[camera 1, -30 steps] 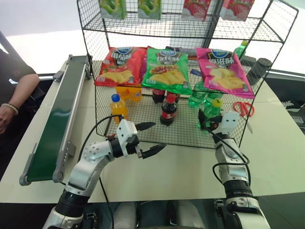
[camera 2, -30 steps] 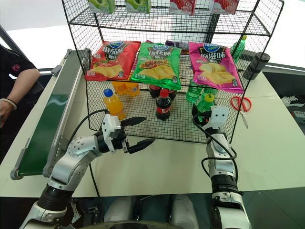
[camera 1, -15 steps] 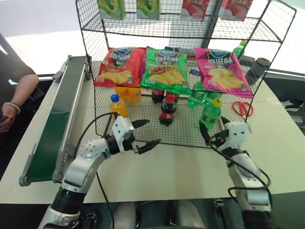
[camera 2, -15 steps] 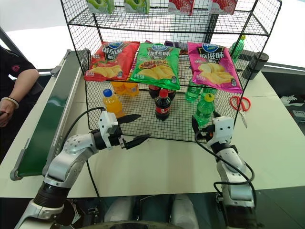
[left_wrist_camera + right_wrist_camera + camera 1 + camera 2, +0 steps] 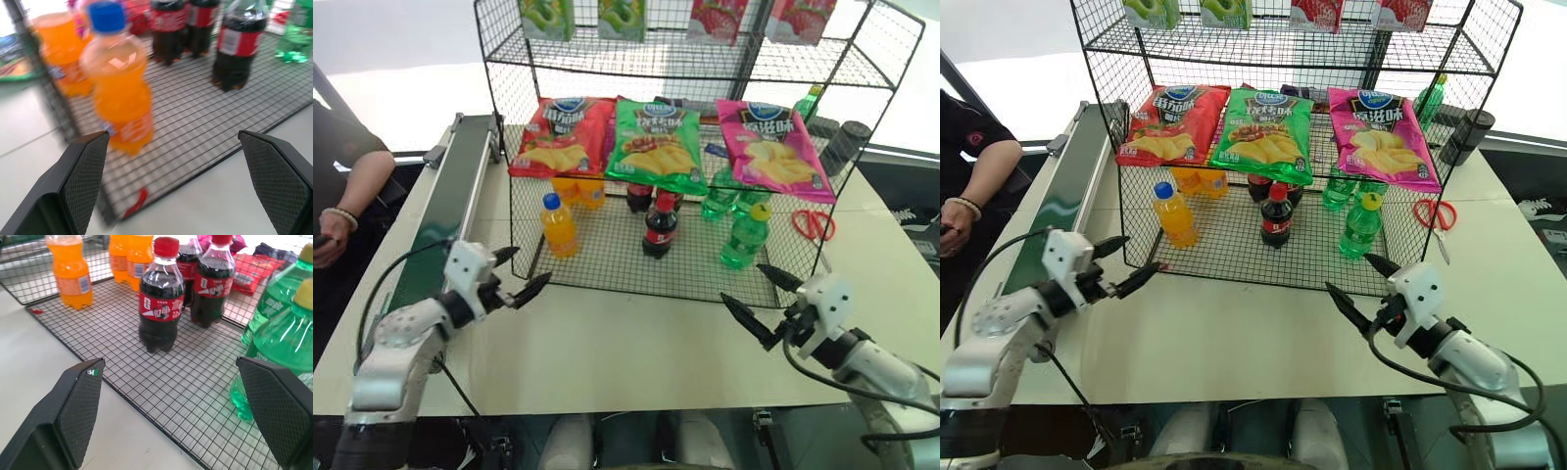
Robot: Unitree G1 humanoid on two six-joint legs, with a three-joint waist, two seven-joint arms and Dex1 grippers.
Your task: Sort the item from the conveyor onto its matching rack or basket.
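The item, a green bottle (image 5: 744, 238) with a yellow cap, stands upright on the bottom tier of the black wire rack (image 5: 607, 262), at its front right. My right gripper (image 5: 744, 282) hangs open over the table in front of the rack, apart from the bottle. In the right wrist view the bottle (image 5: 283, 338) stands beyond the empty, spread fingers (image 5: 83, 401). My left gripper (image 5: 530, 266) is open and empty beside the rack's front left corner, near the conveyor (image 5: 440, 215). The belt carries nothing.
An orange bottle (image 5: 558, 225) and a cola bottle (image 5: 660, 225) stand on the same tier, with more bottles behind. Chip bags (image 5: 656, 147) lie on the tier above. Red scissors (image 5: 813, 223) lie right of the rack. A person's arm (image 5: 342, 196) rests left of the conveyor.
My right gripper has drawn back from the green bottle, which stays standing on the rack. My left gripper has swung left, toward the conveyor.
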